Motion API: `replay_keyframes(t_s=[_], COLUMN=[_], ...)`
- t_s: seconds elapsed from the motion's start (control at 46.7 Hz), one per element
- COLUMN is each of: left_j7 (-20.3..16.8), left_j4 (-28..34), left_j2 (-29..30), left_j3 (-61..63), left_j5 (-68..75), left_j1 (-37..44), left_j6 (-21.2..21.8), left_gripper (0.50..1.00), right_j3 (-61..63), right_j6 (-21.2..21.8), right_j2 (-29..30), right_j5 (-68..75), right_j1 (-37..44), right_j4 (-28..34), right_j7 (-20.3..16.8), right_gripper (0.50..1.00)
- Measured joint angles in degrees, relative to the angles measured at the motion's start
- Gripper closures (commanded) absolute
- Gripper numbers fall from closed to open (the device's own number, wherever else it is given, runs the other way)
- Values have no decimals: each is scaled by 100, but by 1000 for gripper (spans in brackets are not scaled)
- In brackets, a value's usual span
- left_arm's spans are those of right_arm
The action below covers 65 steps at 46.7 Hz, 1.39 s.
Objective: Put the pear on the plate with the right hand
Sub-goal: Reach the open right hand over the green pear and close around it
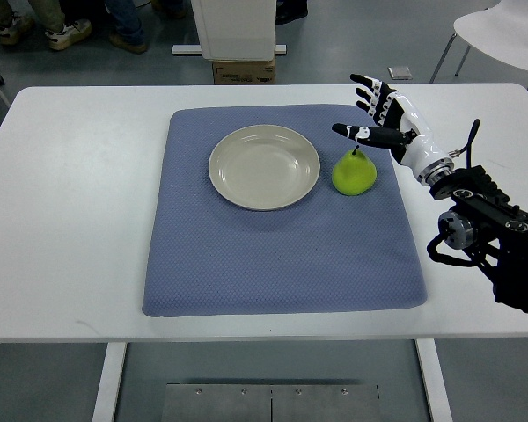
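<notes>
Right hand (383, 119) hovers with its fingers spread apart and holding nothing, just to the right of and slightly beyond the pear (354, 172). Its thumb reaches left over the top of the fruit near the stem, though whether it touches cannot be told. Its arm comes in from the right edge, with the black wrist and forearm hardware lying over the right part of the table (70, 220).

The green pear sits upright on the blue mat (273, 255), stem up, just to the right of the plate (264, 167) and apart from it. The plate is a shallow cream dish lying on the far middle part of the mat with nothing in it. The mat covers the centre of the white table.

Beyond the far edge of the table, on the floor, stand a white pedestal with a cardboard box (244, 70) at its base, a white chair (502, 35) at the far right, and some people's shoes (66, 33) at the far left
</notes>
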Motion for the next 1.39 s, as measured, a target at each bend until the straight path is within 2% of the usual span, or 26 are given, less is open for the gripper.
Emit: replay_keyframes(t_s=[0.129,0.493,0.879,1.393], left_j7=[0,0,0,0], left_j4=[-1,-1,0,0], left_j2=[0,0,0,0], left_j3=[0,0,0,0], left_j5=[0,6,4,0], left_j1=[0,0,0,0], left_j6=[0,0,0,0], left_gripper=[500,500,500,500], right_j3=[-334,-818,-1161,-1097], right_j6=[-63,-88,-260,-256], right_j2=[41,296,339,427], right_j5=[-8,-8,-9,59], right_j1=[4,36,10,-122], right_j4=[-196,-677,-720,-805], right_j7=[181,196,196,194], right_gripper=[500,500,500,500])
